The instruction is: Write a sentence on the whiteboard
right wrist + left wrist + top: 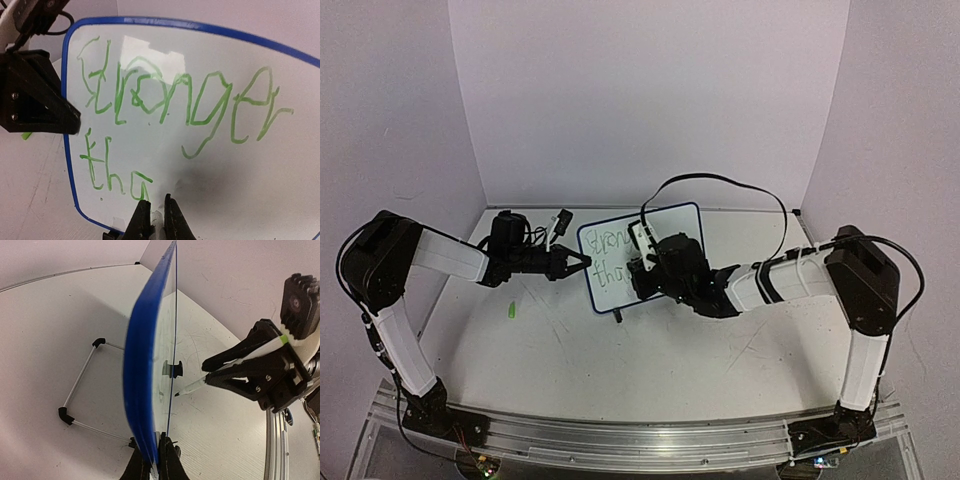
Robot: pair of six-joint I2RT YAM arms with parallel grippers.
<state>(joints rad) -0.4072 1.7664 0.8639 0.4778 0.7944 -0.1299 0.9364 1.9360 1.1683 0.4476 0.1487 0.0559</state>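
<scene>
One white pen, gripped in right gripper, nib pointed at board face. One whiteboard, stood upright mid-surface, long axis left-right, writing side toward near edge; left edge pinched by closed left gripper. Its sentence, green, read "Stronger tha".

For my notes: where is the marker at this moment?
Left wrist view, right side: the marker is clamped in the right gripper, its tip at the whiteboard.
</scene>
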